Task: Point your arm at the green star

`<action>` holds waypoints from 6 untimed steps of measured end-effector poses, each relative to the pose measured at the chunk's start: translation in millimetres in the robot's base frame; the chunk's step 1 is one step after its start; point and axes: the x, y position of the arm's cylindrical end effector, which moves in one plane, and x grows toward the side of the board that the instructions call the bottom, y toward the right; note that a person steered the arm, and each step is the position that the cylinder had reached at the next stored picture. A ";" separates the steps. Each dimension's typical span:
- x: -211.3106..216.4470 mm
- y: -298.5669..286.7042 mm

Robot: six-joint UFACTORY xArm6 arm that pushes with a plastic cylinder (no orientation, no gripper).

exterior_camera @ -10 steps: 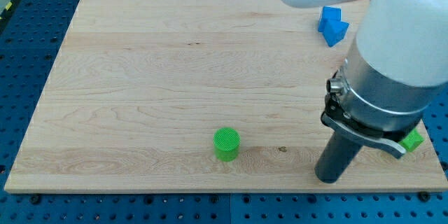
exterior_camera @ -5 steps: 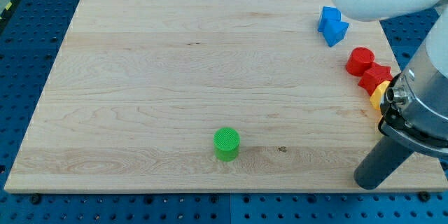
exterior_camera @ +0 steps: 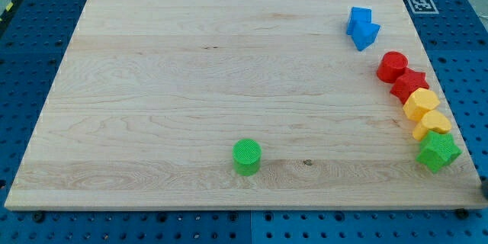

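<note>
The tip is out of view, so its state and position cannot be told. The green star sits at the board's right edge, just below the yellow blocks.

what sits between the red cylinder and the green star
Camera view: a red star, then two yellow blocks, lined up from red cylinder to green star.

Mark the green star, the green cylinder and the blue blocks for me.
green star (exterior_camera: 438, 151), camera view, centre of its top face
green cylinder (exterior_camera: 246, 153), camera view, middle of its round top
blue blocks (exterior_camera: 362, 27), camera view, middle of the pair
</note>
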 end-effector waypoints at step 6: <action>-58.7 -18.1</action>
